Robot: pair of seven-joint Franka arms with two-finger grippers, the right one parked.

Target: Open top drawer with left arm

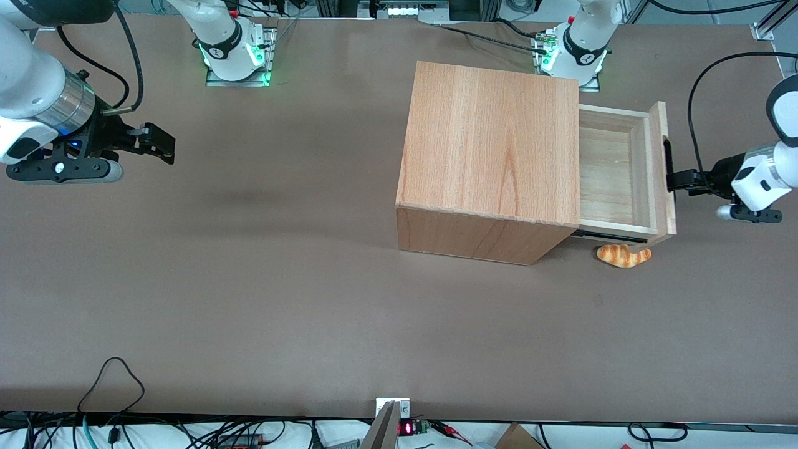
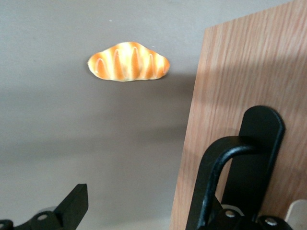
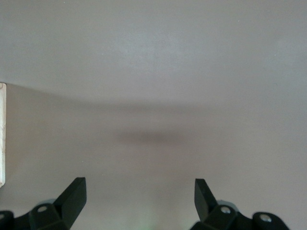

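Observation:
The top drawer [image 1: 614, 168] stands pulled out of the wood-grain cabinet [image 1: 492, 149] toward the working arm's end of the table, its inside bare. Its black bar handle [image 1: 667, 163] is on the front panel [image 1: 661, 134]. The left arm [image 1: 757, 178] reaches in level with the drawer, and its gripper [image 1: 681, 181] is right at the handle. In the left wrist view the gripper [image 2: 139, 211] is open. One finger [image 2: 72, 206] hangs free over the table and the other sits at the handle [image 2: 261, 143] against the panel [image 2: 240, 81].
A toy croissant [image 1: 623, 255] lies on the brown table [image 1: 249, 280] just under the drawer's front corner, nearer the front camera; it also shows in the left wrist view [image 2: 128, 61]. A black side rail [image 1: 608, 237] shows under the drawer.

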